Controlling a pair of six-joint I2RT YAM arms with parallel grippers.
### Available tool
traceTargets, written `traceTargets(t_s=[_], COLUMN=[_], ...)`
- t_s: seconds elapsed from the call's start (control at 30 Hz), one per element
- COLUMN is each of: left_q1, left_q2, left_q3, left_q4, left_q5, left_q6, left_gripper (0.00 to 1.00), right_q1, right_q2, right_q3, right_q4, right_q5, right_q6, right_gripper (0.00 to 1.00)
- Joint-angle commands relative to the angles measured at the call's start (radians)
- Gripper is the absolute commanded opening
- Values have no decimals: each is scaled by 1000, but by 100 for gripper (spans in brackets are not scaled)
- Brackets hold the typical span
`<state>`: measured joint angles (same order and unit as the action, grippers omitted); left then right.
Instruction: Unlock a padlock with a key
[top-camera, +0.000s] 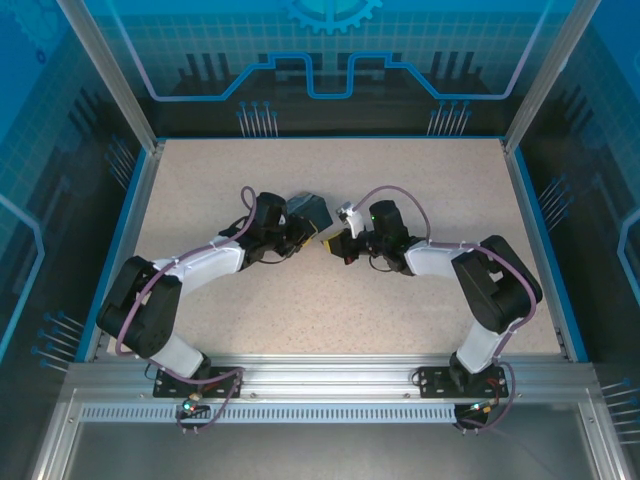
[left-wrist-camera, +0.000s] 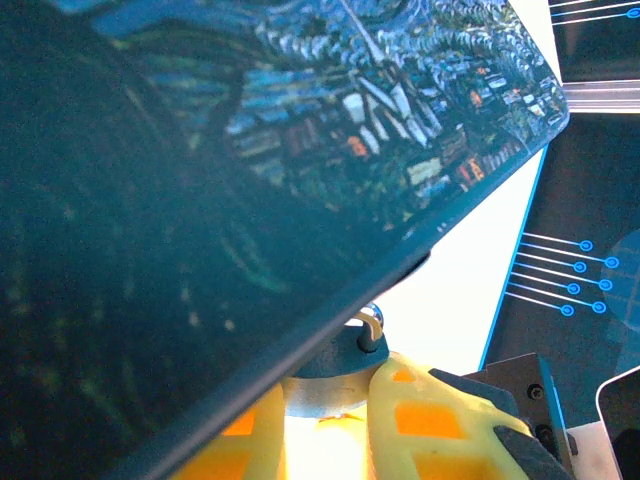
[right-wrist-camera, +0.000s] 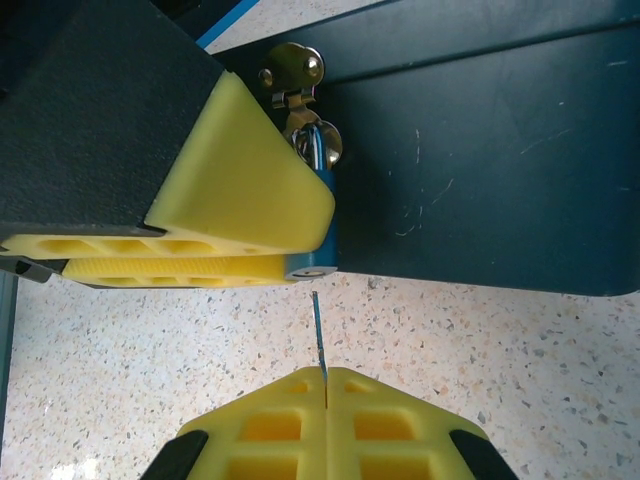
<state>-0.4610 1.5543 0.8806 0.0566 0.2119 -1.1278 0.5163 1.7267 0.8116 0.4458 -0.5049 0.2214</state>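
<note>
While the blade hangs just short of the lock, step in hand: insertion of the key, not yet begun.
Right gripper (right-wrist-camera: 326, 385): pinched tight on the thin silvery metal key (right-wrist-camera: 318, 335), with a sliver of blade showing past the yellow pads.
Left gripper (right-wrist-camera: 305, 245): narrow, its 2 yellow fingers clamped on the small blue-bodied metal padlock (right-wrist-camera: 327, 195).
Padlock place: held off the speckled beige table (right-wrist-camera: 520, 360), against the edge of the dark-blue rectangular painted tin (right-wrist-camera: 480, 150). Its shackle is up by the tin's brass-coloured clasp (right-wrist-camera: 295, 65).
Padlock axis: in the right wrist view it runs up and down the picture, shackle end away from the key. The silvery keyhole face (right-wrist-camera: 308, 270) points straight down at the right gripper.
Key axis: also up and down that picture, tip toward the keyhole face, near but apart from it. It looks a touch to the right of the hole.
Blade roll: seen edge-on; I cannot tell whether its flat matches the slot.
Doing it well: nudge the tip sideways until it sits under the hole, and keep both long axes on 1 line. Then feed slowly along that line, since a blade this thin will likely bend or slip in the pads if it is forced.
Left arm's part: hold the lock dead steady so that it does not swing on its shackle.
Risk: the tip skates off the face and the key twists in the pinch.
</note>
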Motion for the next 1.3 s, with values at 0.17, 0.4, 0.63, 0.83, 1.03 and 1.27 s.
traceTargets(t_s=[0.17,0.4,0.63,0.83,1.03,1.27], left_q1=[-4,-3,-4,-4,-4,-4], left_q2=[-3,-2,0,-3,-5,-2], left_q3=[26,28,25,28,28,29], left_q4=[9,12,17,16,15,16], left_q5=[29,31,31,33,31,29], left_q6=[-20,-21,-25,-24,-26,-26], left_gripper=[10,10,10,10,10,10], right_q1=[11,12,23,29,32,40], right_q2=[8,14,20,34,34,41], right_q3=[17,25,38,50,61,62], right_q4=[44,44,40,35,21,30], right_q5=[-11,-8,-15,1,34,36], right_q6=[12,13,9,10,13,39], right_gripper=[0,0,0,0,0,0])
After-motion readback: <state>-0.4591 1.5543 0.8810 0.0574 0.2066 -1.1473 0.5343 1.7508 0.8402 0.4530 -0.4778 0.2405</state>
